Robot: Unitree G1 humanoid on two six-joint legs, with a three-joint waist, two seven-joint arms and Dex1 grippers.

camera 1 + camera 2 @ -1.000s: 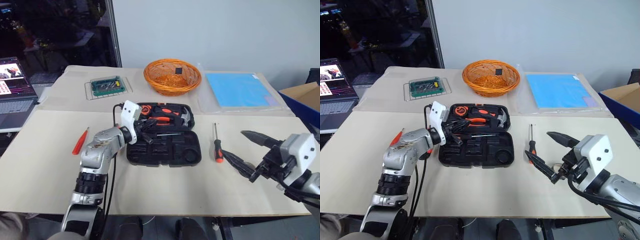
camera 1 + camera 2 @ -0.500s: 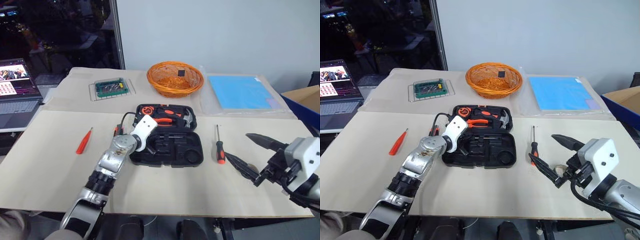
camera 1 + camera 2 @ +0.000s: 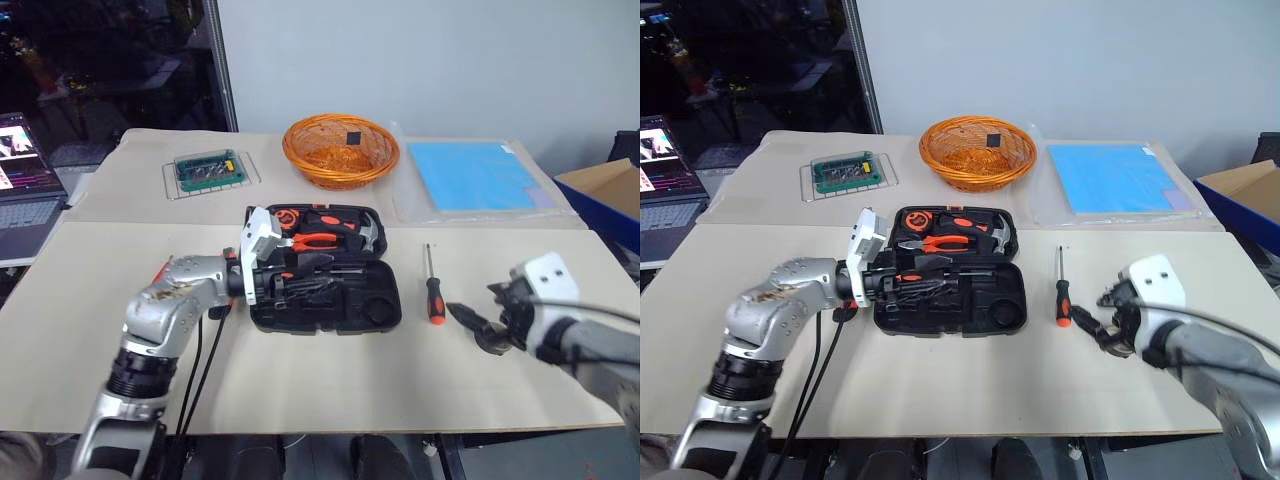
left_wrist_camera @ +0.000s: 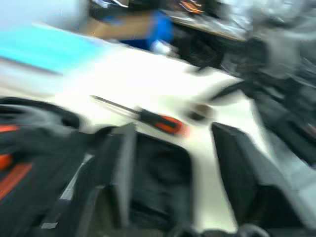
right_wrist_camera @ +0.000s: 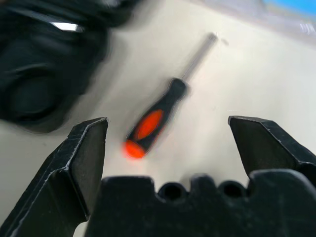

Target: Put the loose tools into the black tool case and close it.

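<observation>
With the tool case [image 3: 325,268] lying open mid-table, the empty, wide-jawed right gripper [image 5: 168,148] nears the screwdriver [image 3: 432,290] just right of it, needing to straddle its handle, while the left gripper [image 4: 173,163] hovers open over the case.

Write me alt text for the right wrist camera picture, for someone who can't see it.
The right gripper has its two black fingers spread wide above a black-and-orange screwdriver lying on the beige table, not touching it. A corner of the open black tool case sits beside the screwdriver.
</observation>
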